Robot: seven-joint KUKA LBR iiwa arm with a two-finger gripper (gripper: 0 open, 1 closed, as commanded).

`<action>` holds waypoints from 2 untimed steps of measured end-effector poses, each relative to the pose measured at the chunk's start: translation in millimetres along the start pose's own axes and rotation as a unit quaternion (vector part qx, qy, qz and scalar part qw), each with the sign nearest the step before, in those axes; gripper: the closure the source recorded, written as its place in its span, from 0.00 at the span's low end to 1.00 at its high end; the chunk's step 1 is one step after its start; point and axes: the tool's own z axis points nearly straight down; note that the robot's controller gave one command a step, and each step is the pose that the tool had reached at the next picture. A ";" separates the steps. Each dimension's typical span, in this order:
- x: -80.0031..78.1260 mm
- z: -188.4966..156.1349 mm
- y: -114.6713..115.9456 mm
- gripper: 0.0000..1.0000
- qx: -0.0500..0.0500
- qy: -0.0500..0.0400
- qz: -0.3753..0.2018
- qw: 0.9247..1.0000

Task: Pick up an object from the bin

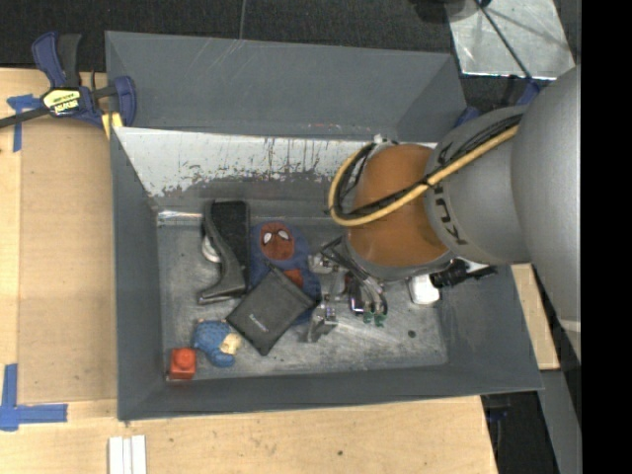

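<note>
The arm (548, 176) is reaching in from the right, and its orange wrist cover (390, 220) is hanging over the right half of the grey bin (296, 92). The gripper (331, 309) is sitting low over the bin floor, near the middle. It is just beside the right edge of a flat black case (267, 312), which is lying tilted on the floor. It may be touching that edge, but the view there is too cluttered to be sure, and I cannot tell whether the gripper is open or closed. Just beyond the case, a red spider-mask head (277, 242) is resting on a blue cloth (296, 276). A black angled piece (227, 237) is standing farther left. A blue toy (212, 342) and a small red block (183, 363) are lying in the near left corner.
</note>
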 end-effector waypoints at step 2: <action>3.9 3.0 2.1 0.00 -0.001 0.006 -0.002 1.000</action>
